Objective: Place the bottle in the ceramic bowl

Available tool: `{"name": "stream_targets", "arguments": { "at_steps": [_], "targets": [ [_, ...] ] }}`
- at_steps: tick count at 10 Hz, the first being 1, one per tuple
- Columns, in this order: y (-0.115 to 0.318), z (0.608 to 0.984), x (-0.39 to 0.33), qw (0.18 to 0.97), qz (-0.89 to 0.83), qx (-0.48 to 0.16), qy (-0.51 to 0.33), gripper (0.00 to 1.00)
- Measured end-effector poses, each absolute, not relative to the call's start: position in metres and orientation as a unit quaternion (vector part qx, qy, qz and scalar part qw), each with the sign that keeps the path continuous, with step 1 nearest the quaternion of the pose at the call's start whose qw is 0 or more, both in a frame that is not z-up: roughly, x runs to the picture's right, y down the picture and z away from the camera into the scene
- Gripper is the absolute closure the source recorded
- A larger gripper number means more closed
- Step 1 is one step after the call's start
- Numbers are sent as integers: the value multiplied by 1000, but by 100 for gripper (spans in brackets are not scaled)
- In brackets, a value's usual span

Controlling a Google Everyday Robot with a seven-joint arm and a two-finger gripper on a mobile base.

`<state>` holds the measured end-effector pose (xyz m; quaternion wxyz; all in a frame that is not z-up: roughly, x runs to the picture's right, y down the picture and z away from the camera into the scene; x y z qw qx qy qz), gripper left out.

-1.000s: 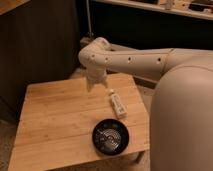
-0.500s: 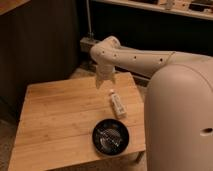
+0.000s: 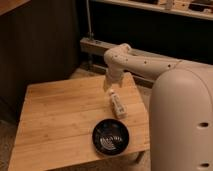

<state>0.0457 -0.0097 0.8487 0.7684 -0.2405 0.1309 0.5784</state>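
Note:
The small white bottle (image 3: 117, 104) lies on its side on the wooden table (image 3: 60, 115), near the right edge, its cap pointing toward the back. The black ceramic bowl (image 3: 110, 136) with pale rings inside stands empty near the table's front right corner, just in front of the bottle. My gripper (image 3: 108, 85) hangs down from the white arm (image 3: 145, 62), just above and behind the bottle's cap end. It holds nothing that I can see.
My large white body (image 3: 182, 120) fills the right side, next to the table's right edge. A dark cabinet (image 3: 40, 45) stands behind the table on the left, and a metal shelf frame (image 3: 92, 45) behind it.
The arm has swung to the right and the gripper has come to hang over the bottle's cap end. The bottle and the bowl have not moved.

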Motion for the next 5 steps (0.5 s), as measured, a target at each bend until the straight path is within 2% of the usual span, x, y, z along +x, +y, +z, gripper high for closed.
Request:
{"name": "stream_targets", "arguments": {
  "at_steps": [5],
  "targets": [
    [11, 877, 60, 758, 579, -257, 157, 35]
  ]
}}
